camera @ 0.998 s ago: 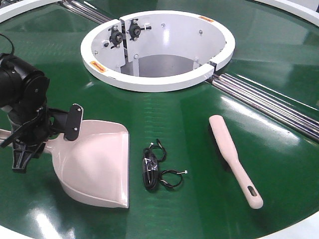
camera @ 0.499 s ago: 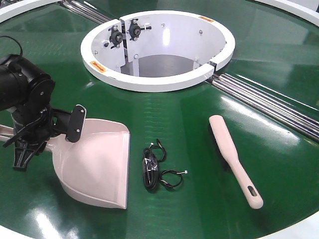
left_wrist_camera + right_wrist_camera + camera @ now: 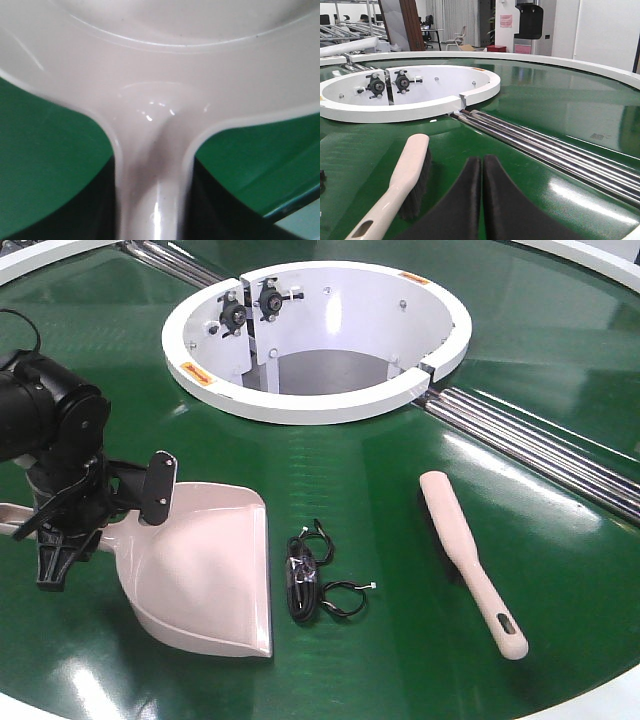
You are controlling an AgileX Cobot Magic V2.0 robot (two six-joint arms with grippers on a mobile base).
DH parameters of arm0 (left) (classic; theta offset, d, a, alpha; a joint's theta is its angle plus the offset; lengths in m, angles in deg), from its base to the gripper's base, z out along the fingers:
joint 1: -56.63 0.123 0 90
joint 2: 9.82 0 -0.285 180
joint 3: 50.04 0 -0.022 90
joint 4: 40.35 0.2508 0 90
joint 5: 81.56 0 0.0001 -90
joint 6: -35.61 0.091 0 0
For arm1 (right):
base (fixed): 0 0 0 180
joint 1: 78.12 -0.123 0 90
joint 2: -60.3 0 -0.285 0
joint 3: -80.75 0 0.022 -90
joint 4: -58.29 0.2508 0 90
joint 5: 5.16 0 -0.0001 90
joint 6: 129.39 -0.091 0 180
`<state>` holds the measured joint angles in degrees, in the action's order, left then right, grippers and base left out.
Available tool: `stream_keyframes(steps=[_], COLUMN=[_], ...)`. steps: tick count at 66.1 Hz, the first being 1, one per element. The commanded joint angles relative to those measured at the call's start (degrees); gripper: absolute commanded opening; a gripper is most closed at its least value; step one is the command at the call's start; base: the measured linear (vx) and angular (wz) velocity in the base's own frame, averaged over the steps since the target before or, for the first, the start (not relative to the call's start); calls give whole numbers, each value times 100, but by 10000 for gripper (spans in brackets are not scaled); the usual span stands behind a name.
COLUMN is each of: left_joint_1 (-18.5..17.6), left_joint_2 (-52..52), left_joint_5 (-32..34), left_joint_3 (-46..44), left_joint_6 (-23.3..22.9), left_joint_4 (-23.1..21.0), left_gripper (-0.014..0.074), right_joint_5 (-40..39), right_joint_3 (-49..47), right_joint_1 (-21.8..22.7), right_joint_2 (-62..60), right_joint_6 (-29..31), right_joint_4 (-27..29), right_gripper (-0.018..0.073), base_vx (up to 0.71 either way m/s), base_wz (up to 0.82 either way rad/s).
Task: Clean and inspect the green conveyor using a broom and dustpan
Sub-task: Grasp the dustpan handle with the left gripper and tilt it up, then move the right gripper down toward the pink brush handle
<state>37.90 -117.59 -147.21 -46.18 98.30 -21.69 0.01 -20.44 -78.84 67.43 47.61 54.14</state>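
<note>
We're pinching the pale pink plastic dustpan (image 3: 205, 570) by its handle neck in the left gripper (image 3: 100, 525), scoop sitting on the glossy dark green conveyor surface (image 3: 380, 475); right gripper (image 3: 481, 200) is hanging pressed together away from the slim pink-beige dark-bristled broom (image 3: 405, 175)

Front view: dustpan (image 3: 205, 570) handle mostly hidden behind the left pincer (image 3: 95, 525) and black wrist, with its left end cut by the frame edge. Where the fingers meet the handle can't be seen. Orange stickers (image 3: 197, 374) on the white ring (image 3: 330, 405) are too small to read. Conveyor (image 3: 380, 490) cut off on all sides.

Left wrist view: dustpan close and blurred, scoop cut at top, handle at bottom.

Right wrist view: right pincer (image 3: 482, 200) shows only two dark tips pressed together, the rest below frame. Broom (image 3: 405, 175) handle end cut at the near edge.
</note>
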Motion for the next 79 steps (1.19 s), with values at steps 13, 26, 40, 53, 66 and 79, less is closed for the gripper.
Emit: stream_keyframes(steps=[13, 26, 40, 53, 66, 79], left_joint_1=[-33, -33, -33, -33, -33, -33], left_joint_2=[213, 213, 213, 213, 213, 213], left_joint_5=[16, 16, 16, 16, 16, 16], left_joint_3=[-156, -156, -156, -156, -156, -156], left_joint_6=[52, 52, 52, 52, 52, 52], left_joint_4=[-54, -54, -54, -54, -54, -54], left_gripper=[0, 0, 0, 0, 0, 0], right_joint_5=[-403, -403, -403, -439, -895, -787], right_joint_3=[18, 18, 18, 12, -32, -1055], right_joint_1=[-6, -6, -6, -6, -6, -6], right_joint_2=[-62, -62, -62, -62, -62, 301], right_joint_6=[23, 23, 23, 23, -595, -573], right_joint_4=[-23, -23, -23, -23, 447, 455], right_gripper=[-8, -8, -8, -8, -8, -8], base_vx=[0, 0, 0, 0, 0, 0], base_wz=[0, 0, 0, 0, 0, 0])
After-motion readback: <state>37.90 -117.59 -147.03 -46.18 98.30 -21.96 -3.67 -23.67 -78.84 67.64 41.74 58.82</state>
